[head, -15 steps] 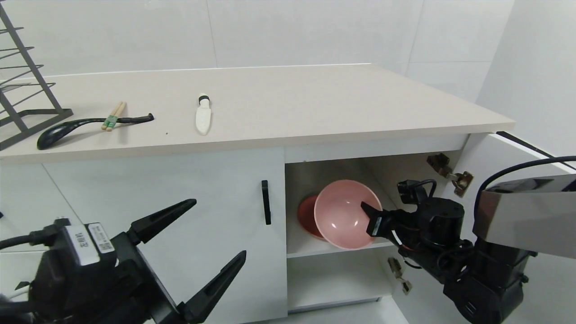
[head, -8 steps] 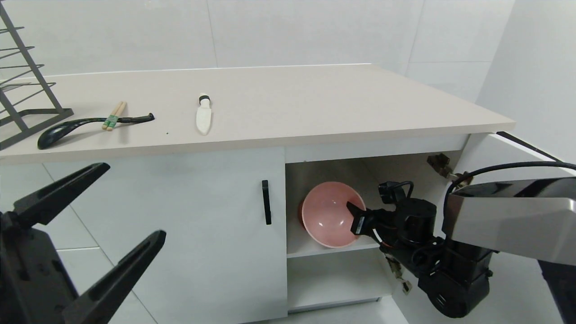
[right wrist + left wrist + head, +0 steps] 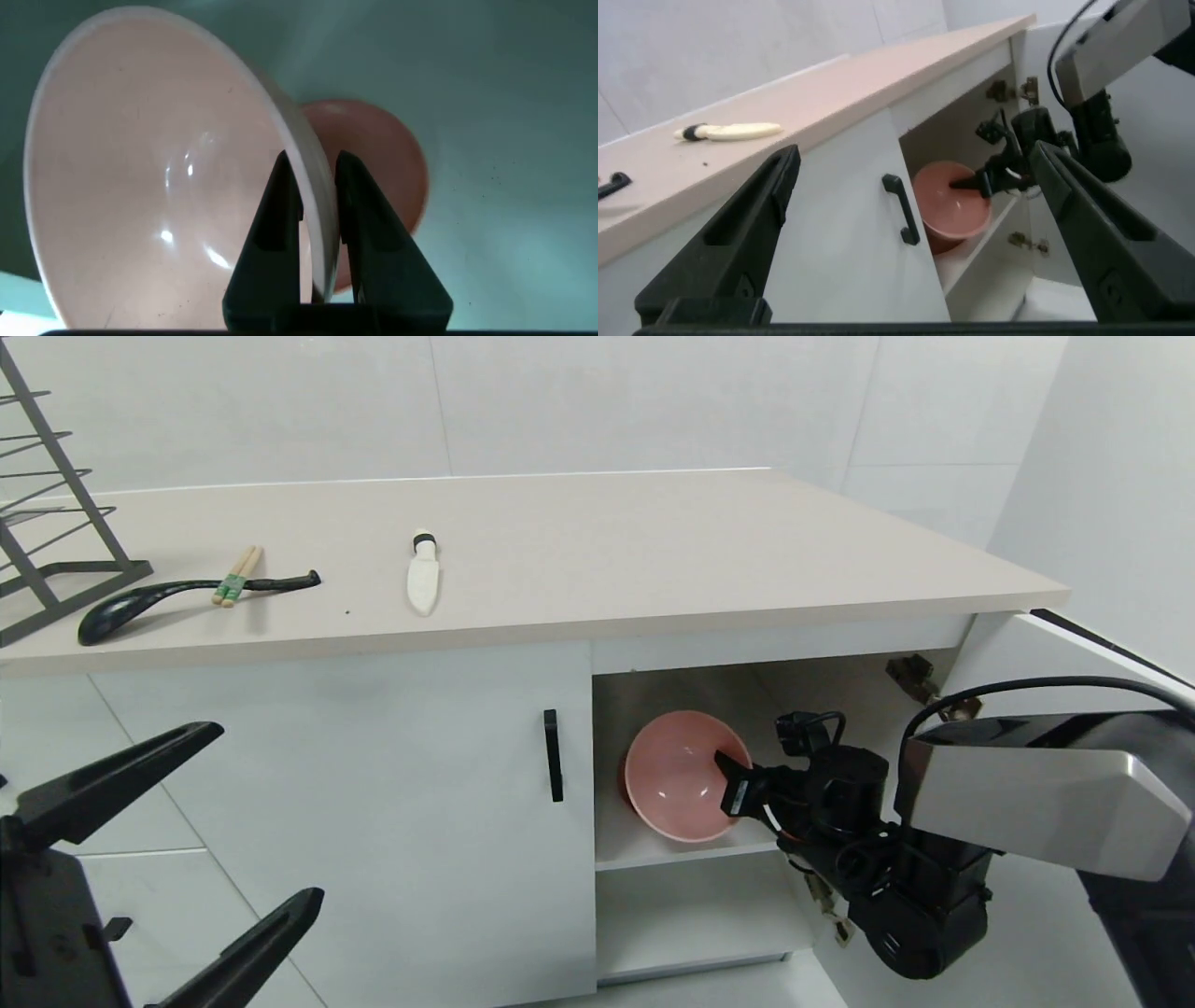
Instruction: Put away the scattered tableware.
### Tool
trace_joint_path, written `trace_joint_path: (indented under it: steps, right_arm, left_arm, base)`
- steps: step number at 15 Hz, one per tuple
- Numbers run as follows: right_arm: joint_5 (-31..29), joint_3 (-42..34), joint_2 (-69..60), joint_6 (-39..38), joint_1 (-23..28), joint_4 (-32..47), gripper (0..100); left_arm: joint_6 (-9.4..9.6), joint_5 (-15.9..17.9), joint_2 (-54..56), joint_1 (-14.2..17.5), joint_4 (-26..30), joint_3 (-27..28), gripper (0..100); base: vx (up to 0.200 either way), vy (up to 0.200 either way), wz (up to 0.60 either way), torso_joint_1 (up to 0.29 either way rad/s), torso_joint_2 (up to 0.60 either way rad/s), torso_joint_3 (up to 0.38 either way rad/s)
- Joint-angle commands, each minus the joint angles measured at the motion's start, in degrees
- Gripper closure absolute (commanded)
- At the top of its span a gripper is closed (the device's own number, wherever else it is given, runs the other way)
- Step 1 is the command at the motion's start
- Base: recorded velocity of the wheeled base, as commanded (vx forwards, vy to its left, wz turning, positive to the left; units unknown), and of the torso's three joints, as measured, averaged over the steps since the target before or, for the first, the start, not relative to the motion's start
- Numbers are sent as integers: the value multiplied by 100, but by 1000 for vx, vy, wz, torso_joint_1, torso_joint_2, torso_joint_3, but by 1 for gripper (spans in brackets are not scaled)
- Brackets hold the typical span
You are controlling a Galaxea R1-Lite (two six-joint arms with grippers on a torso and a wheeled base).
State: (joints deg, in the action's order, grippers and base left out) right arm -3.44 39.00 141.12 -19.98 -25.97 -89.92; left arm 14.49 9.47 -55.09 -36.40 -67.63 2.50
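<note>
Pinching the pink bowl (image 3: 677, 775) rim inside the cabinet (image 3: 691, 686), right gripper (image 3: 313, 173) fingers; left gripper (image 3: 269, 811) fingers wide.

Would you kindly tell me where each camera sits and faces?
Head view: on the head, looking down at counter and open cabinet; left gripper low left, right gripper at the pink bowl.
Left wrist view: on the left wrist, facing the cabinet between open fingers.
Right wrist view: on the right wrist, inside the cabinet, fingers clamping the bowl's rim.
All three share the bowl.
</note>
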Motion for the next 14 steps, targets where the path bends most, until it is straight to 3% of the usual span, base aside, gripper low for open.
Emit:
trace_joint_path:
  steps: [1, 14]
  right_arm:
    - [10, 240, 153, 12, 118, -8, 100]
    - [115, 873, 935, 82, 215, -8, 100]
  left_arm:
    - [1, 2, -11, 1, 57, -13, 0]
    - [1, 2, -72, 1, 180, -30, 0]
  base:
    - [0, 0, 0, 0, 0, 0]
    - [0, 0, 0, 0, 0, 0]
